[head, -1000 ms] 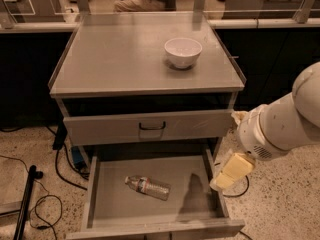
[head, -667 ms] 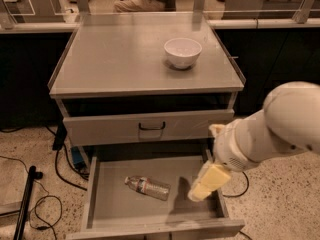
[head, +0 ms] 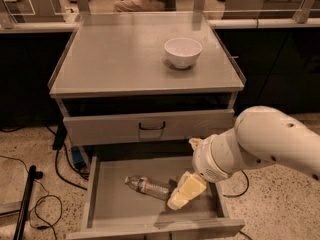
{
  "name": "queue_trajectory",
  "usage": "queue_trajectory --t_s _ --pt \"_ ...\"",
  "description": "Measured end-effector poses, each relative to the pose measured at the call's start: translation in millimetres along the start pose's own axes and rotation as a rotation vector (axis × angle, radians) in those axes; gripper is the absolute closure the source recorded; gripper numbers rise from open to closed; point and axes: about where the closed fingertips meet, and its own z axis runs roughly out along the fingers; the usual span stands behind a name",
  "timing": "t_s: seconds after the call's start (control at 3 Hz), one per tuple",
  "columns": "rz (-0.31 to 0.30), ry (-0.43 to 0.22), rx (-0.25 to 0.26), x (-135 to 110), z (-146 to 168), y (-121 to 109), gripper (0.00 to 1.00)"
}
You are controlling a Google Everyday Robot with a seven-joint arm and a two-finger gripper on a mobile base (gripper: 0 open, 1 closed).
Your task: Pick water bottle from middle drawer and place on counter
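Observation:
The water bottle [head: 146,186] lies on its side on the floor of the open middle drawer [head: 107,204], cap toward the left. My gripper [head: 184,191] with pale yellow fingers hangs over the drawer, just right of the bottle's base and close to it. The white arm reaches in from the right. The grey counter [head: 115,59] is the cabinet top above, with a white bowl [head: 183,51] right of its middle.
A closed drawer front with a black loop handle [head: 151,126] sits above the open drawer. Black cables [head: 30,204] lie on the speckled floor at left. A dark bench [head: 270,24] runs behind the cabinet.
My arm and gripper have moved left and down into the drawer, from beyond its right wall to beside the bottle. The bottle has not moved.

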Motion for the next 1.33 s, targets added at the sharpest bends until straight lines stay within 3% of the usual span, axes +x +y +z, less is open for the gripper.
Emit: queue_trajectory --t_s 0.67,1.0,1.33 --pt "0.046 -0.014 0.003 20.3 61.7 -5.5 0.00" --pt "0.019 0.035 -0.002 48.9 119.3 -34.6 0.00" --pt "0.018 0.043 -0.011 51.1 127.5 -35.6 0.00"
